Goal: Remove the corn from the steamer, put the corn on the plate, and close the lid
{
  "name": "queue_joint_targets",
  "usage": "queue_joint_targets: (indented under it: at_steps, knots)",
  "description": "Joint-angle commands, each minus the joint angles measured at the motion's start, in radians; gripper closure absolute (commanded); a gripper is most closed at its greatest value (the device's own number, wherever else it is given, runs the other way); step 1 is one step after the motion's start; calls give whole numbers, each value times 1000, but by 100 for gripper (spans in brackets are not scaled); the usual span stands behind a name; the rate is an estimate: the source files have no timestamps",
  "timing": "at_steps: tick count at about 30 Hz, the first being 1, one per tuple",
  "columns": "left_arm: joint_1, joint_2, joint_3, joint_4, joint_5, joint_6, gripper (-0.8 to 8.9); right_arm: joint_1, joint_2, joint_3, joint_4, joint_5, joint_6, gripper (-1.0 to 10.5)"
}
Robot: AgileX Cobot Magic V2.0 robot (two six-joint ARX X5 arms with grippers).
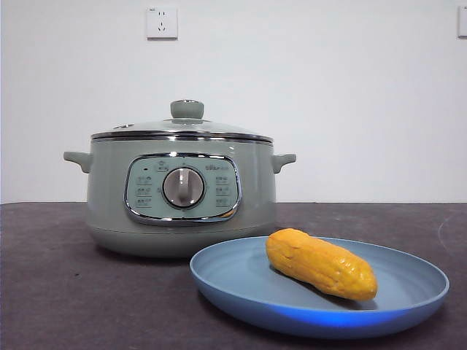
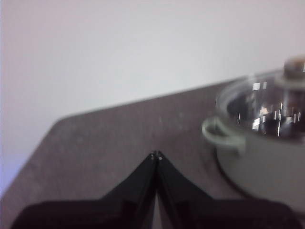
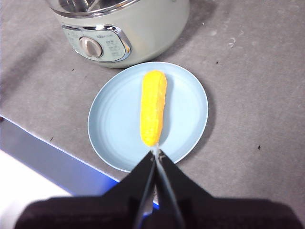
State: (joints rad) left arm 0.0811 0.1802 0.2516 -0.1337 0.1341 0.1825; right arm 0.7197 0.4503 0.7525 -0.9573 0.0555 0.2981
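The sage-green steamer (image 1: pixel 181 195) stands on the dark table with its glass lid (image 1: pixel 182 127) resting closed on top. The yellow corn (image 1: pixel 321 263) lies on the light-blue plate (image 1: pixel 408 299) in front of the steamer, to its right. In the right wrist view the corn (image 3: pixel 153 107) lies along the middle of the plate (image 3: pixel 112 121). My right gripper (image 3: pixel 156 152) is shut and empty, high above the plate's near rim. My left gripper (image 2: pixel 156 155) is shut and empty, over bare table beside the steamer (image 2: pixel 259 162) and its handle (image 2: pixel 221 135). Neither gripper shows in the front view.
A white wall with a socket (image 1: pixel 162 22) stands behind the table. The table's front edge (image 3: pixel 52 155) lies close to the plate. Dark table surface (image 2: pixel 119 138) stretches beside the steamer.
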Motion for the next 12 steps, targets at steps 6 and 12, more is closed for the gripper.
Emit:
queue_joint_targets:
  at_steps: [6, 12]
  knots:
    - [4, -114, -184, 10, 0, -97, 816, 2, -1, -10, 5, 3, 0, 945]
    - [4, -179, -249, -45, -1, -135, 816, 2, -1, -10, 5, 3, 0, 945]
